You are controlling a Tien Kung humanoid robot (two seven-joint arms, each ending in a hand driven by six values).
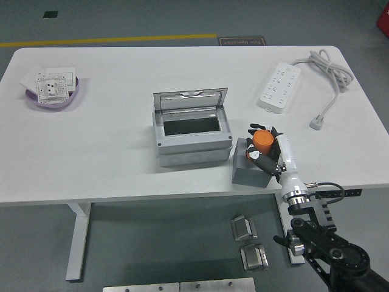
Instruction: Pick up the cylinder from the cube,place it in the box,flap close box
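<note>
1. Count on the white table [109, 158]: one grey box [192, 131], one grey cube [250, 169], one orange cylinder [263, 141], one purple bowl [53, 92], one white power strip [279, 86] with its cable [327, 73] and plug [316, 123].
2. One robot arm in view, the right, rising from the lower right corner. No left arm seen.
3. Floor below the near edge: two small metal blocks [248, 241], one above the other, and pale plates at the bottom edge.
4. Box: sits mid-table, lid [190, 100] hinged at the far side and standing up open. Interior looks dark; nothing visible inside it.
5. Bowl: far left corner of the table. Holds white, flat, switch-like plates [53, 83]; they overlap, so the number cannot be told.
6. Cube: just right of the box, near the table's front edge, close beside the box's front right corner.
7. Cylinder: upright over the cube's top, at its far right part. Whether its base touches the cube or is raised just clear cannot be told.
8. Right hand [267, 149]: white wrist, black fingers [262, 162] wrapped around the orange cylinder from the right and near sides, clasping it. Fingertips show on the far side of the cylinder too.
9. Forearm slants from the hand down and right to a metal wrist joint, then a black arm beyond the table edge.
10. Power strip lies at the far right, well apart from the cube, cable looped toward the corner.
</note>
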